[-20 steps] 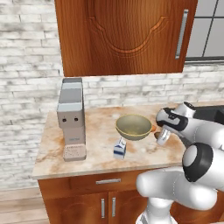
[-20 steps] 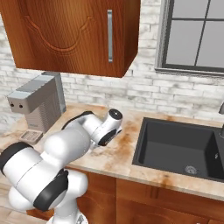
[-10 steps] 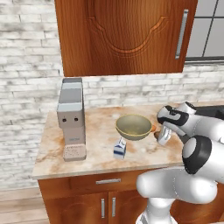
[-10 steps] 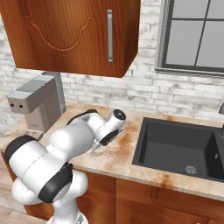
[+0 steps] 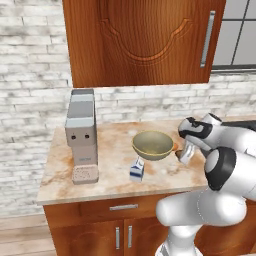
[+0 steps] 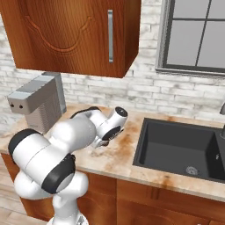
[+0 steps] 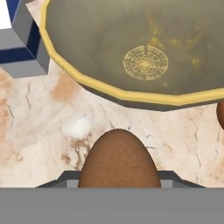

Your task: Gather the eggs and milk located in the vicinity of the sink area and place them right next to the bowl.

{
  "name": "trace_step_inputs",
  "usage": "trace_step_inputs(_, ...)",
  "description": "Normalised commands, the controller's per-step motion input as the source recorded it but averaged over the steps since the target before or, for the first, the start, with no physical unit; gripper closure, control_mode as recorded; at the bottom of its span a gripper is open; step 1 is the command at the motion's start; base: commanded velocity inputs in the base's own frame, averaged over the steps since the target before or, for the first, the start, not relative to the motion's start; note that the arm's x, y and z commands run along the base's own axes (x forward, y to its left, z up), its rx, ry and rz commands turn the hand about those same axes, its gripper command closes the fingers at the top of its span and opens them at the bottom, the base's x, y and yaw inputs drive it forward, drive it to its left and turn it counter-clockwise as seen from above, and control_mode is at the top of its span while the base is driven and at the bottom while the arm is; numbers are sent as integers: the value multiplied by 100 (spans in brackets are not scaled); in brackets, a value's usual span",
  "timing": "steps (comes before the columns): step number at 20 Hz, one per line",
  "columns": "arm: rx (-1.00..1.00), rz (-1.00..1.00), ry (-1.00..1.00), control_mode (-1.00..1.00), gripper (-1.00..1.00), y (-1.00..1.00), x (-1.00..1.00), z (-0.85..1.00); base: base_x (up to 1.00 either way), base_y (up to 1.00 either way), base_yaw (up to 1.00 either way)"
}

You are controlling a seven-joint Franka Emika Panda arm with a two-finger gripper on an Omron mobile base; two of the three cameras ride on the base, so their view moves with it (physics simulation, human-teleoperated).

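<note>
Hand (image 5: 181,154) has shifted slightly over the last second, clamped on dark brown egg (image 7: 119,158), low over the bench (image 5: 110,177) just beside the bowl (image 5: 152,145) rim. Reads as final positioning before release. Milk (image 5: 137,171) already stands near the bowl's front-left; second egg (image 7: 220,114) sits at the bowl's other side, cut off by the frame edge. Sink (image 6: 176,147) looks empty. Fingers mostly hidden behind the egg; contact with the bench can't be confirmed, and the arm blocks the bowl in the right base view.
</note>
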Motion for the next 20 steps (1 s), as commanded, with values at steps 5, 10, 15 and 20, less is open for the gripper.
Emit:
trace_step_inputs(5,0,-4,0,-100,100,14,5,-1,0,0,0)
trace_step_inputs(10,0,-5,0,-100,100,21,3,-4,0,0,0)
trace_step_inputs(15,0,-5,0,-100,100,7,0,-24,0,0,0)
trace_step_inputs(20,0,-1,-1,-100,100,0,5,-33,0,0,0)
